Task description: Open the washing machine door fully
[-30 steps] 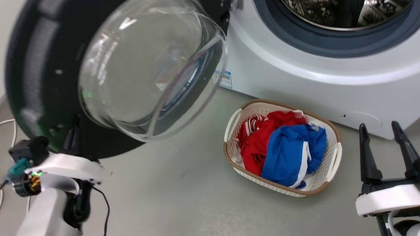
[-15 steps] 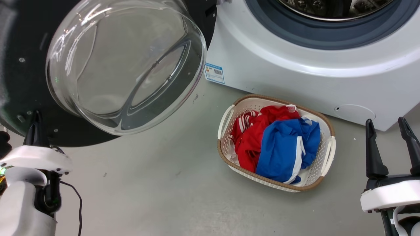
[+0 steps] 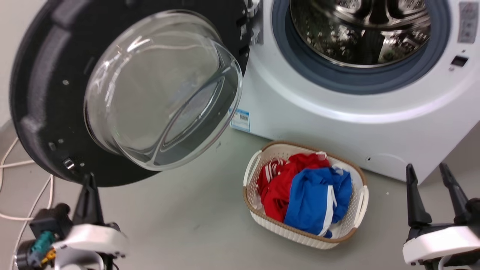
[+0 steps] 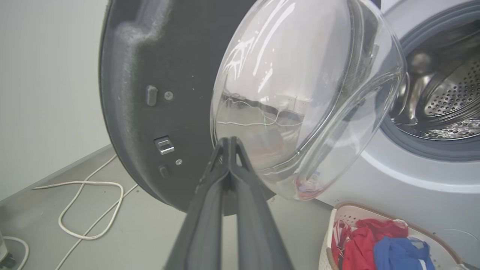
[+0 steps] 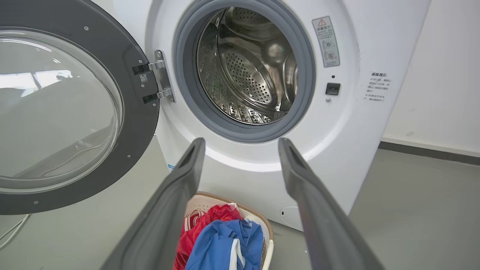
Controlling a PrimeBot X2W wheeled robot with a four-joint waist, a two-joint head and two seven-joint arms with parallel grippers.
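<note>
The washing machine door (image 3: pixel 41 93) stands swung wide open to the left of the white washing machine (image 3: pixel 337 123). Its inner side faces the robot. The door is a broad black ring around a clear glass bowl (image 3: pixel 161 90) that bulges outward. A metal hinge (image 5: pixel 161 80) joins it to the machine's front, just left of the opening. A grey-blue rubber ring (image 3: pixel 337 80) frames the opening, and the shiny perforated steel drum (image 3: pixel 360 30) shows inside it.

On the grey floor (image 3: pixel 187 225) in front of the machine sits a white basket (image 3: pixel 285 230) with a brown rim. It holds a red garment (image 3: pixel 277 187) and a blue garment (image 3: pixel 311 202). A white cable (image 3: pixel 7 165) lies looped on the floor below the door's outer edge.

The left claw (image 3: pixel 89 176) is at the lower left, its two dark fingers pressed together with nothing between them. Its tip points at the door's lower edge, but whether it touches cannot be made out. The right claw (image 3: pixel 425 167) is at the lower right, well apart from the door, with its fingers spread wide and empty.
</note>
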